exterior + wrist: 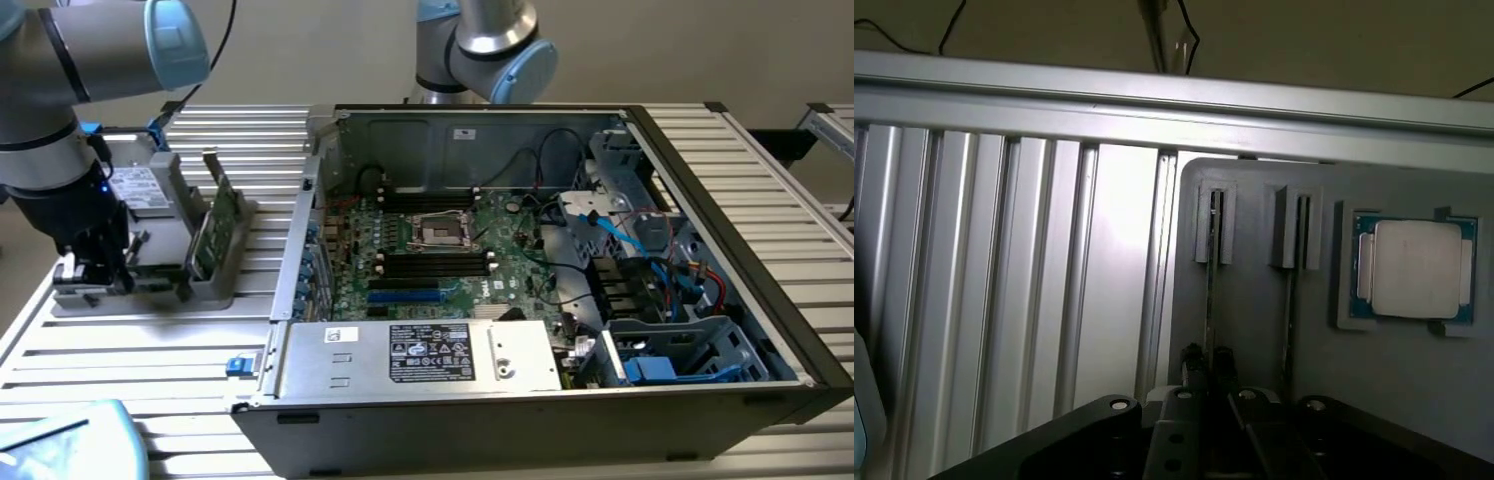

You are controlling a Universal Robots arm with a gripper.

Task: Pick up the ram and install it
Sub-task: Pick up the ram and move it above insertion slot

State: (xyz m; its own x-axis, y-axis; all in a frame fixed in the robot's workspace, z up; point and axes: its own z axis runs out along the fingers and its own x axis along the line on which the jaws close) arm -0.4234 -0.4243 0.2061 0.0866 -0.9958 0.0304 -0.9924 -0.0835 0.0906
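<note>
The ram [1210, 300] is a thin stick seen edge-on, standing in a slotted holder on the grey parts tray [1254, 330]. My gripper [1209, 368] is down on it, with a fingertip pressed against each side of the stick. The far end of the stick still sits in its grey slot block [1214, 222]. In the exterior view the gripper [100, 265] is low over the tray's [147, 300] end at the exterior view's left, beside the open computer case. The motherboard [441, 255] with its dark memory slots [434, 262] lies inside the case.
A second thin stick [1291, 310] stands in the neighbouring holder. The square silver processor [1414, 268] rests in its tray pocket. A wider green card [214, 232] stands upright on the tray. A second robot arm [487, 45] rises behind the case; cables and drive cages [667, 340] crowd the case's side.
</note>
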